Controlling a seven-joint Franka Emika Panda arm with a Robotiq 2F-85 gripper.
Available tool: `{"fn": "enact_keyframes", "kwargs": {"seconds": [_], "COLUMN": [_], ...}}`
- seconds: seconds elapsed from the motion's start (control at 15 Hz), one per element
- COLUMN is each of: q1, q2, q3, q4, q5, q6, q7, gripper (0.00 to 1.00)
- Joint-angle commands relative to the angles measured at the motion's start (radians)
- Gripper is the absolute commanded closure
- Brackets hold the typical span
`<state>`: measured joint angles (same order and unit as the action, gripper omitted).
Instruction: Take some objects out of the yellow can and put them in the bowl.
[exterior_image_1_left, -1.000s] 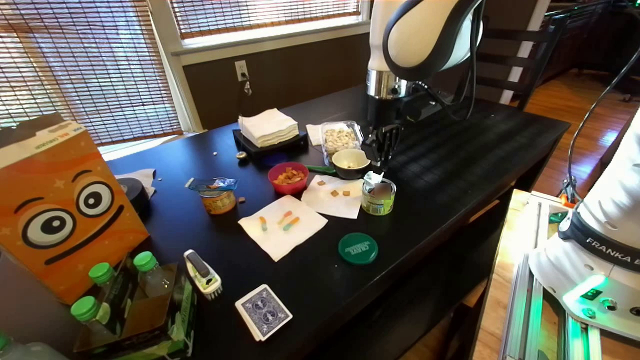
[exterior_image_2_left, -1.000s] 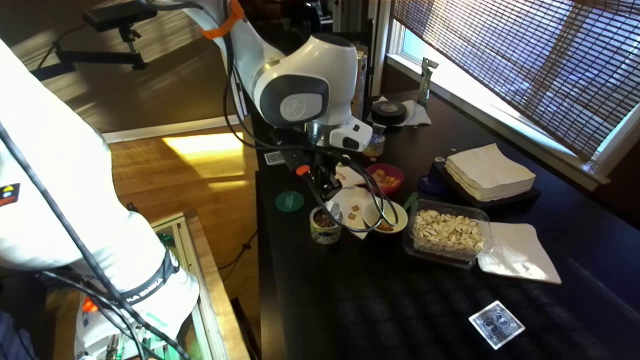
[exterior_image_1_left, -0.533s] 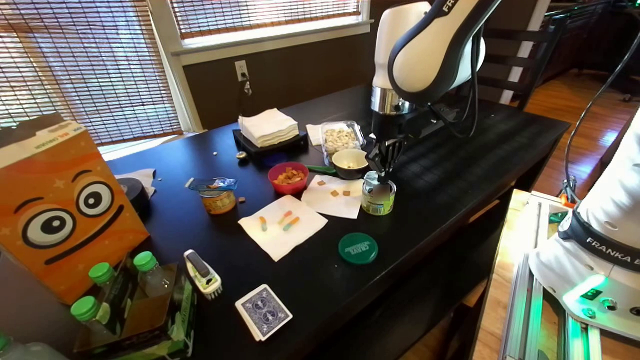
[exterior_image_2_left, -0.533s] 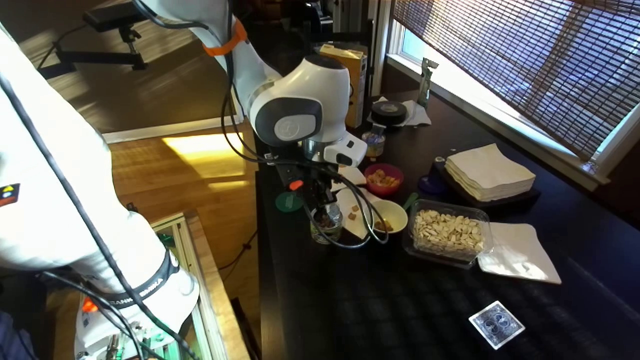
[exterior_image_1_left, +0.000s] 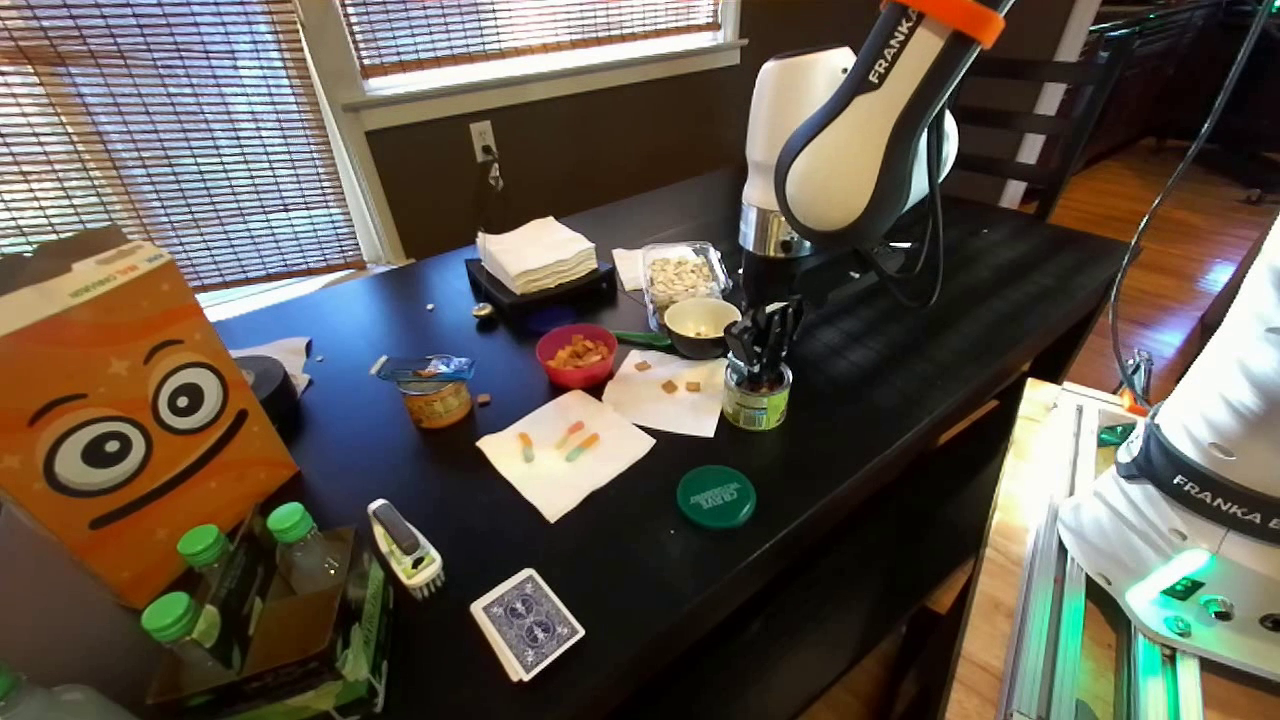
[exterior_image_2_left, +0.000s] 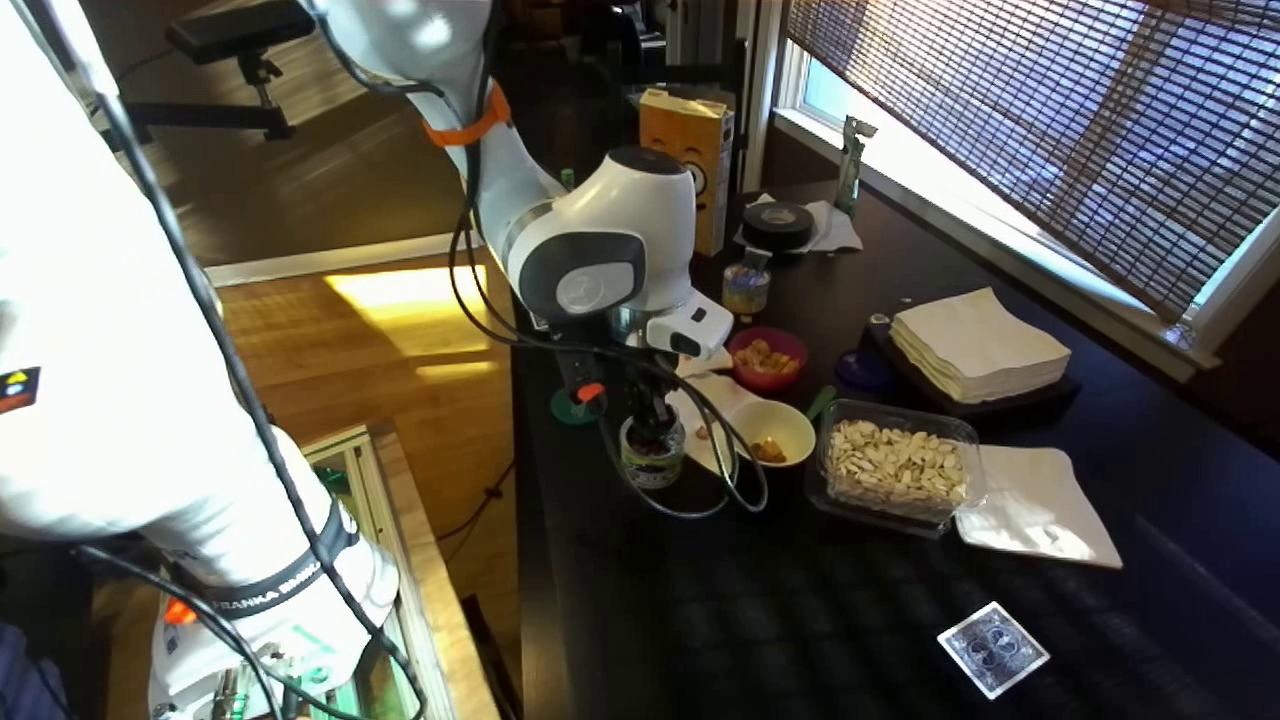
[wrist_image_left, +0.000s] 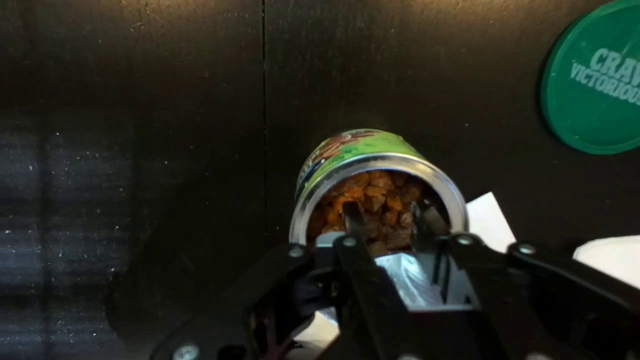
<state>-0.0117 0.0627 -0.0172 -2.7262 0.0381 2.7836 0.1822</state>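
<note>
- Far left in an exterior view, an orange box (exterior_image_1_left: 140, 420) with a cartoon face stands on the dark surface (exterior_image_1_left: 620, 545); in the lower left corner a carton (exterior_image_1_left: 295, 640) holds green-capped bottles (exterior_image_1_left: 203, 546).
- Further right, a small orange tin (exterior_image_1_left: 438, 406) bears a blue wrapper (exterior_image_1_left: 430, 368); lower in the frame lie a brush (exterior_image_1_left: 405, 548) and, near the bottom edge, a deck of cards (exterior_image_1_left: 527, 622).
- Toward the centre, a pink bowl (exterior_image_1_left: 577, 378); below it in the frame, a napkin (exterior_image_1_left: 555, 490) strewn with gummy worms (exterior_image_1_left: 578, 450).
- Right of centre is the bowl (exterior_image_1_left: 703, 314), pale inside; amber bits (exterior_image_2_left: 768, 450) lie in it, plain in an exterior view.
- Lower down, a round green lid (exterior_image_1_left: 717, 497) lies flat.
- Up and to the right of the lid, the yellow can (exterior_image_1_left: 757, 410) stands upright on the surface, near the bowl and to its lower right.
- Over the yellow can, the gripper (wrist_image_left: 385, 212) points down into its mouth; at the centre of the wrist view its fingers (wrist_image_left: 352, 215) stand parted inside the rim, with orange-brown pieces (wrist_image_left: 378, 190) showing between and beyond them. Whether the tips touch the pieces, I cannot tell.
- At the right edge is the robot's white base (exterior_image_1_left: 1160, 520).
</note>
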Motion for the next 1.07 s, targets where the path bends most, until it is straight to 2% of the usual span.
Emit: {"fn": "enact_keyframes", "kwargs": {"seconds": [0.0,0.07,0.4,0.73,0.93,1.0], "q1": [0.009,0.012,0.024,0.036,0.043,0.044], "q2": [0.047,0.053,0.081,0.104,0.117,0.119], "q3": [-0.019,-0.024,-0.052,-0.062,-0.066,-0.066], "q4": [0.012,0.012,0.019,0.03,0.039,0.041], "q5": [-0.059,-0.067,-0.109,-0.103,-0.102,-0.101], "q6": [0.05,0.058,0.081,0.085,0.088,0.087], "q7": [0.078,0.09,0.144,0.16,0.163,0.163], "gripper": [0.72,0.74,0.72,0.53,0.53,0.57]}}
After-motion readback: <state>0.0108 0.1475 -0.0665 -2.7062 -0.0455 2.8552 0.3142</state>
